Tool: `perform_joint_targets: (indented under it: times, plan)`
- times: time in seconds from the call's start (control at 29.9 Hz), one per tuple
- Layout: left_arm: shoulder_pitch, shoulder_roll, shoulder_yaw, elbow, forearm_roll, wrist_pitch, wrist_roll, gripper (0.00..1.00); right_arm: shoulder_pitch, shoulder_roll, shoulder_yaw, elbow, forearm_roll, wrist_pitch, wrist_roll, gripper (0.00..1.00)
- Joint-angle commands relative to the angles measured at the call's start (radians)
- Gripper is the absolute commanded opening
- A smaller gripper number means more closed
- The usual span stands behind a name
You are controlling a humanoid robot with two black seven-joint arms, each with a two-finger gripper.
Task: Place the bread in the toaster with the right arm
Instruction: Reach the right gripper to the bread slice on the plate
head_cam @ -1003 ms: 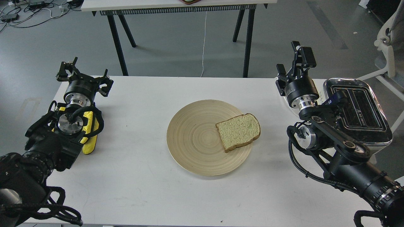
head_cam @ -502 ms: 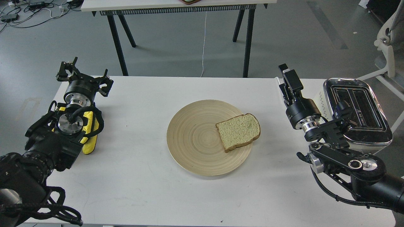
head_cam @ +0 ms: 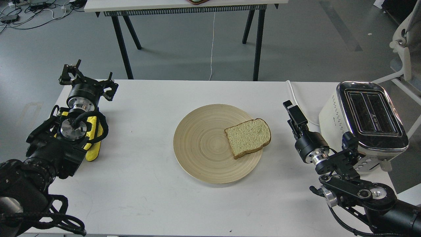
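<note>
The bread (head_cam: 248, 136) is a pale speckled slice with a brown crust, lying flat on the right part of a round wooden plate (head_cam: 197, 144). The cream-white toaster (head_cam: 332, 115) with a chrome top and two empty slots stands at the table's right edge. My right gripper (head_cam: 291, 110) sits low over the table between the bread and the toaster, a little right of the bread and apart from it. It is seen edge-on, so its fingers cannot be told apart. My left gripper (head_cam: 88, 78) is open and empty near the table's far left.
The white table (head_cam: 138, 197) carries everything. A white cord (head_cam: 296, 95) runs from the toaster toward the back edge. Yellow padding (head_cam: 93, 131) sits under my left arm. A second table (head_cam: 171, 6) stands behind, and a white chair (head_cam: 404, 42) at the far right.
My right arm has drawn back and down from beside the toaster's far end, and the gripper now sits lower, just right of the plate. The bread and left arm have not moved.
</note>
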Motion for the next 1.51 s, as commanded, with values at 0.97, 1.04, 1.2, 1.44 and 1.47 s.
perform_joint_targets:
  times: [0.97,1.04,1.2,1.44,1.47]
  plan:
    - [0.0,0.0,0.0,0.0,0.0,0.0,0.0,1.0,0.004,0.156,-0.151,-0.157,-0.003,0.0,-0.028,0.39]
    - [0.0,0.0,0.0,0.0,0.0,0.0,0.0,1.0,0.006,0.156,-0.167,-0.157,-0.003,0.0,-0.03,0.36]
    - [-0.001,0.0,0.0,0.0,0.0,0.0,0.0,1.0,0.007,0.157,-0.178,-0.157,-0.002,0.0,-0.03,0.17]
    - [0.0,0.0,0.0,0.0,0.0,0.0,0.0,1.0,0.009,0.157,-0.15,-0.143,0.005,0.0,-0.028,0.04]
    - [0.0,0.0,0.0,0.0,0.0,0.0,0.0,1.0,0.009,0.154,-0.15,-0.14,0.005,0.0,-0.028,0.03]
